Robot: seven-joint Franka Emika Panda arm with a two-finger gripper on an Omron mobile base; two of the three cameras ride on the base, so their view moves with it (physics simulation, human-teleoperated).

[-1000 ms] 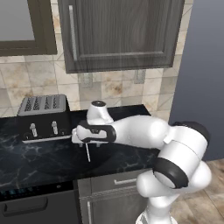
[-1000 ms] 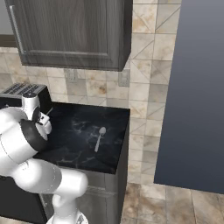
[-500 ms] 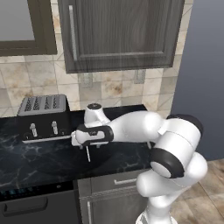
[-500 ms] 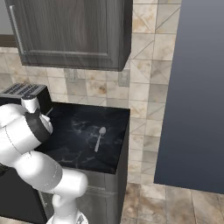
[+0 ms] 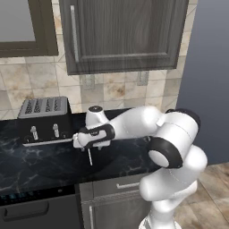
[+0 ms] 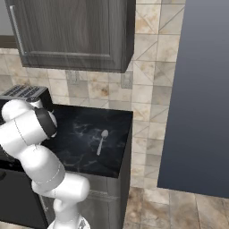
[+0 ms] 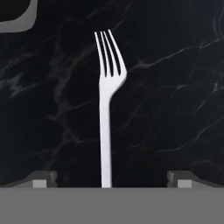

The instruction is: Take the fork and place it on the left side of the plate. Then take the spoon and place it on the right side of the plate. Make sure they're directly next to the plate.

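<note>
gripper [image 5: 87,147] open above fork [image 5: 90,157] | shifted slightly left | spoon [image 6: 102,141] unmoved

The fork [image 7: 105,109] is slim and silver, running up the middle of the hand view, tines toward the top. The spoon [image 6: 102,141] lies flat on the worktop [image 6: 85,147] at the centre of the right base view, its oval bowl pointing up-frame.

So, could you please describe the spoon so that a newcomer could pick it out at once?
Start at the black marble counter beside the tall blue-grey panel. Near the counter's right end the spoon lies flat and alone. Its rounded oval bowl points toward the tiled wall, unlike the tined fork lying below the arm.
</note>
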